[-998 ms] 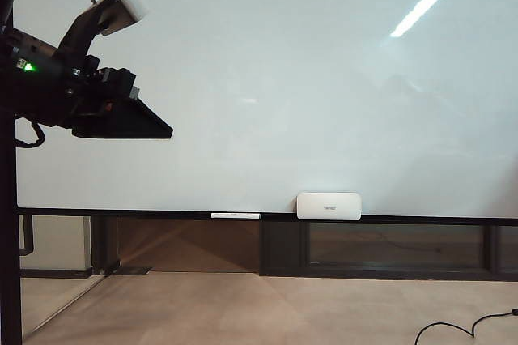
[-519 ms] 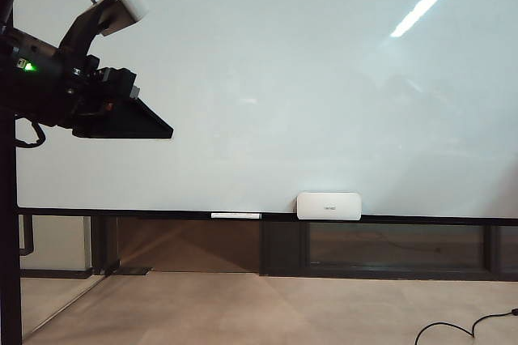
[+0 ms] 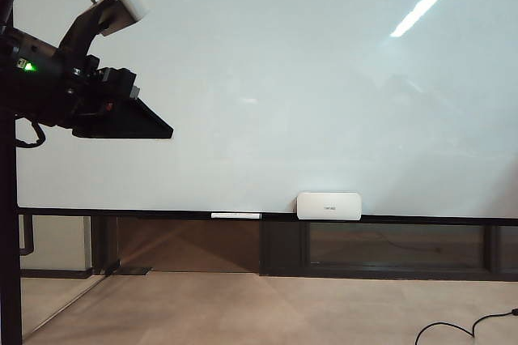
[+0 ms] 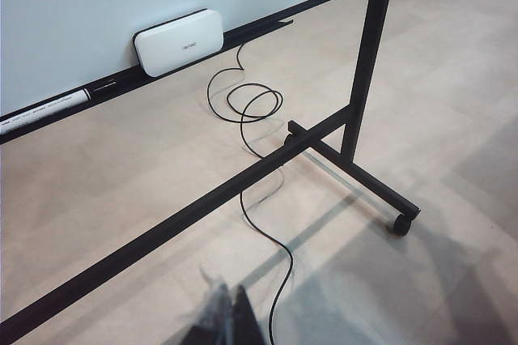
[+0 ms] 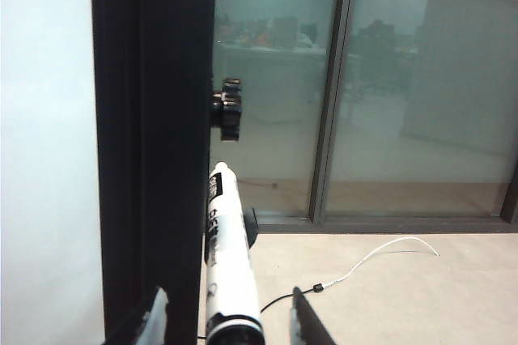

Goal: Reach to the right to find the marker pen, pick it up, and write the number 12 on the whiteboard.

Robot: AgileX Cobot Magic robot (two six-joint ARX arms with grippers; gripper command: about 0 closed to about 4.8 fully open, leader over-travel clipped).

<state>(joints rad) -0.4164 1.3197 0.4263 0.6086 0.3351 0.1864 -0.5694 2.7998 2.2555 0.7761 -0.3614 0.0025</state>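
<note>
The right gripper (image 5: 222, 321) stood with its two fingers (image 5: 154, 313) spread apart, one on either side of the marker pen (image 5: 228, 260). A gap showed between each fingertip and the barrel, so the jaws were around the pen but not pinching it. The pen stood upright against the black upright of the whiteboard frame (image 5: 154, 142), its long axis running vertical; one end pointed toward twelve o'clock in the right wrist view, and the black-banded end sat low between the fingers. Black lettering ran down the white barrel. A black knob (image 5: 228, 108) stuck out from the frame just above the pen.

The left gripper (image 4: 227, 321) showed only as a dark blur at the edge of its wrist view, and I could not tell whether its jaws were parted or closed. In the exterior view it hung at about nine o'clock, in front of the whiteboard (image 3: 307, 94).

The board was glossy and pale, with ceiling lights reflected in it. On its bottom ledge rested a small white rounded box (image 3: 329, 206) and, just beside it at nine o'clock, a thin white stick (image 3: 235, 215). A black cable (image 4: 255, 151) coiled over the beige floor (image 4: 453, 61) beneath the wheeled stand. Frosted glass partitions (image 5: 421, 86) closed off the room behind.
</note>
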